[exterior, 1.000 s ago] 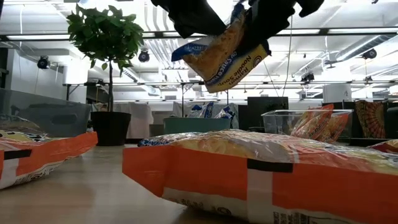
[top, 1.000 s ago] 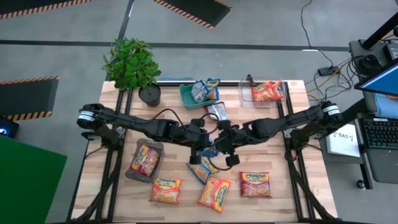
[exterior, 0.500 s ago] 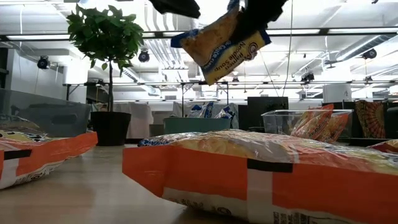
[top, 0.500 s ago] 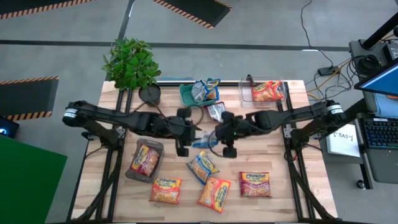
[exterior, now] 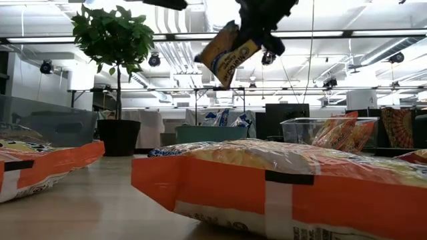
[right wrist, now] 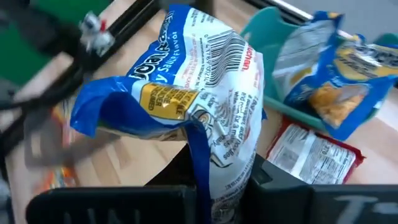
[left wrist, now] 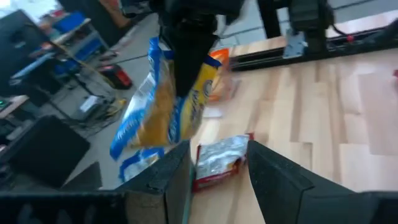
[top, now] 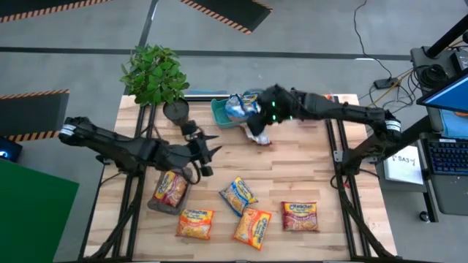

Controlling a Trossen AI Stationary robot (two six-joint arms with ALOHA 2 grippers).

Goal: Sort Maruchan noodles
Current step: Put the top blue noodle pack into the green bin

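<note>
Right claw (top: 257, 120) reaches beside teal tray (top: 219, 113), clamping blue packet (right wrist: 186, 106); left claw (top: 207, 153) partly open.

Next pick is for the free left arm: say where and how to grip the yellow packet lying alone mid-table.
Probably pinch the yellow packet at its short end nearer the teal tray, coming straight down. It lies flat and skewed on the table, bare wood around that end, so turn the open left gripper to match.
</note>
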